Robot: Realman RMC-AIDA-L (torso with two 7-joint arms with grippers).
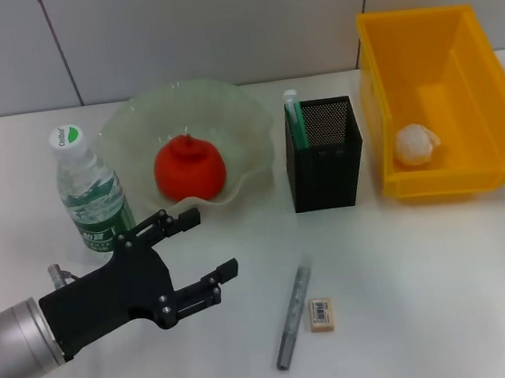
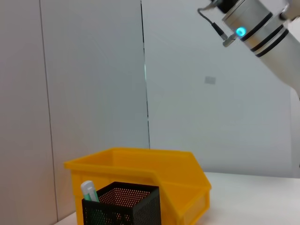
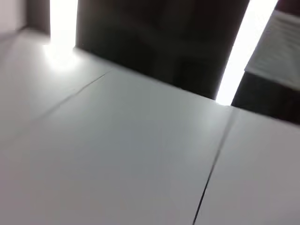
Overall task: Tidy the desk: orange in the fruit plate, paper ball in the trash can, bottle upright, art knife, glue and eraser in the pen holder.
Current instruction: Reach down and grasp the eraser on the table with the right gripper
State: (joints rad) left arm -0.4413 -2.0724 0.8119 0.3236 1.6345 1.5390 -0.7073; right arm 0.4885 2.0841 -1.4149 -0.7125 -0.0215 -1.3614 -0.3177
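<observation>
Art knife (image 1: 292, 314) right of open left hand (image 1: 206, 245), apart.

The bottle (image 1: 92, 194) cap's green word is perhaps "Cestbon".

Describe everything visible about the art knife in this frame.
The art knife is a slim grey, metallic-looking stick, pen-like, with a paler translucent end pointing away from the robot. It lies flat on the white desk, angled slightly, in front of the pen holder. The eraser lies just beside it, apparently not touching. Nothing grips it: the left gripper is open to its left, holding nothing.
</observation>
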